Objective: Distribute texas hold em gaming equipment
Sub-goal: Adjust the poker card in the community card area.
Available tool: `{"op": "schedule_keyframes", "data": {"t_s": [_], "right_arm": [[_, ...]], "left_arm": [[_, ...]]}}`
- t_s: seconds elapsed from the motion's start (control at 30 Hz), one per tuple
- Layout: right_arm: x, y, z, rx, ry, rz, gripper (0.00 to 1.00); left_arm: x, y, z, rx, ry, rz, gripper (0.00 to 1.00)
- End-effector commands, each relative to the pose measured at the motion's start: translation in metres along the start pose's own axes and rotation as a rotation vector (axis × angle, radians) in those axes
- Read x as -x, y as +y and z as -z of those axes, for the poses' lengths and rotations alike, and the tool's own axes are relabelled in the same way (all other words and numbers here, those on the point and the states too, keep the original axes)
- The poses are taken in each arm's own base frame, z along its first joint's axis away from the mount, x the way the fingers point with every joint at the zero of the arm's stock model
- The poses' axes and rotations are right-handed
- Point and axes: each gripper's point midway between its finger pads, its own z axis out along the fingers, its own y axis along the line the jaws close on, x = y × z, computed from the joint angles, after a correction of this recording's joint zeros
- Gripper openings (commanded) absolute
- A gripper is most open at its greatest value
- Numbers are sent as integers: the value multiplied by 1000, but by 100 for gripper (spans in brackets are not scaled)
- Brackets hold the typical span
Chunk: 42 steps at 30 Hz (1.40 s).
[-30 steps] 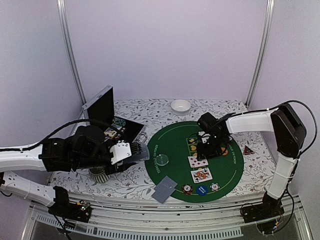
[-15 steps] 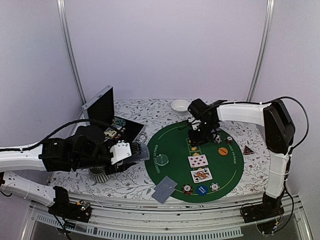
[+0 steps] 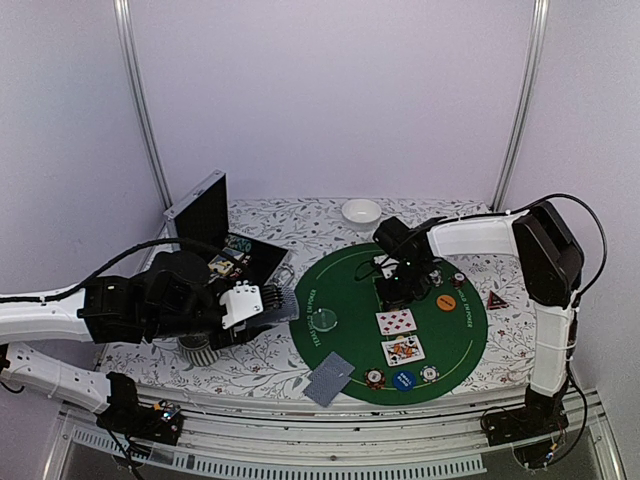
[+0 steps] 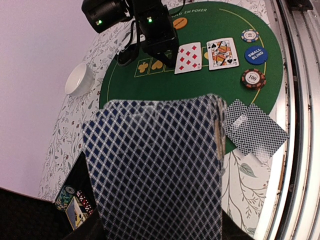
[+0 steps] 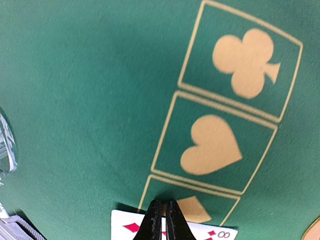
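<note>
A round green poker mat (image 3: 340, 290) lies mid-table. On it are a face-up eight of diamonds (image 3: 396, 321) and a face-up court card (image 3: 403, 349). Near its front edge are a reddish-brown chip (image 3: 375, 378), a blue chip (image 3: 403, 380) and a white chip (image 3: 429, 374). An orange button (image 3: 446, 300) and a red triangular marker (image 3: 497, 300) lie to the right. Two face-down cards (image 3: 330, 377) overlap the front left rim. My left gripper (image 3: 262, 303) holds a deck of blue-backed cards (image 4: 155, 165). My right gripper (image 5: 161, 202) is shut and empty, tips at the far edge of the eight of diamonds (image 5: 172, 231).
A ribbed grey mug (image 3: 200, 350) stands under my left arm. An open black case (image 3: 215, 225) sits at the back left. A small white bowl (image 3: 361, 211) is at the back. A pale clear button (image 3: 323, 321) lies on the mat's left side.
My right gripper has shifted slightly left over the printed card slots above the eight of diamonds. My left arm and the deck have not moved.
</note>
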Motion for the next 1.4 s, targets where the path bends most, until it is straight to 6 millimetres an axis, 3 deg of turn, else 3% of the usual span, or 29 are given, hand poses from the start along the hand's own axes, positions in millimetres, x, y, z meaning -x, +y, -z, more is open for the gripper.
{"op": "schedule_keyframes", "data": {"t_s": [0.0, 0.23, 0.4, 0.53, 0.63, 0.73, 0.93, 1.13, 1.37], "right_arm": [[-41, 5, -10, -8, 116, -21, 6], [-41, 9, -4, 3, 105, -34, 10], [-25, 8, 4, -9, 51, -36, 15], [3, -3, 32, -17, -56, -69, 16], [11, -10, 51, -4, -112, -87, 16], [-1, -27, 52, -33, -104, -121, 16], [-39, -59, 33, -118, -23, -179, 14], [-64, -59, 10, -112, 64, -176, 10], [-77, -43, 6, -100, 95, -131, 10]], "left_arm": [[2, 4, -1, 12, -12, 5, 54], [1, 3, -2, 8, -8, 5, 53], [2, 3, -1, 10, -12, 6, 54], [3, 4, 1, 10, -17, 9, 54], [3, 4, 1, 13, -19, 10, 54], [4, 6, 3, 17, -26, 11, 54], [4, 5, 3, 13, -25, 12, 54], [4, 5, 3, 13, -23, 13, 54], [3, 4, 2, 10, -18, 10, 54]]}}
